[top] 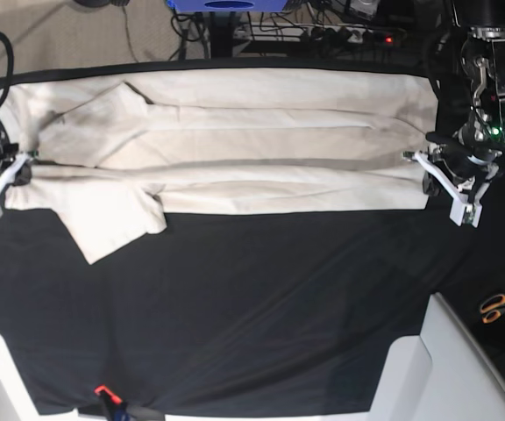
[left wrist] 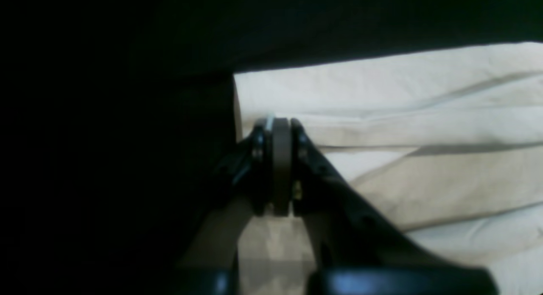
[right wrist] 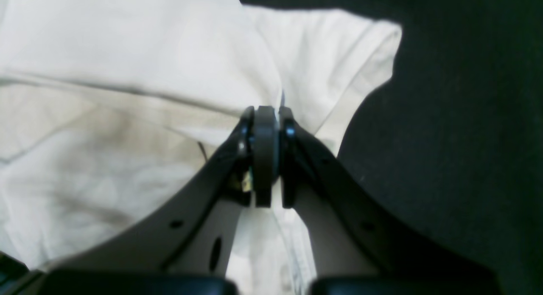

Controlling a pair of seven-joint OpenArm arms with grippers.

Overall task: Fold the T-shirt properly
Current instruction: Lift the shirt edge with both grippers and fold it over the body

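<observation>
Two hands pinch the cloth at its two ends. The left hand [left wrist: 278, 163] has its jaws together on a thin edge at the hem-side corner of the plain cream short-sleeved cotton T-shirt [top: 235, 149]; the right hand [right wrist: 267, 155] is likewise clamped on a bunched fold beside a sleeve. In the base view the left hand [top: 428, 167] sits at the garment's right end and the right hand [top: 11, 167] at its left end, so the shirt's long axis runs straight between them, across the far half of the bench under its black cloth [top: 261, 307]. Each hand is at its own end, neither nearer the middle. One sleeve [top: 117, 224] hangs out toward the near side, loose from the folded band.

Both wrist views are blurred. How many layers each hand holds cannot be told, nor is the neck label visible. Orange-handled scissors [top: 501, 307] lie off to the side, well apart.
</observation>
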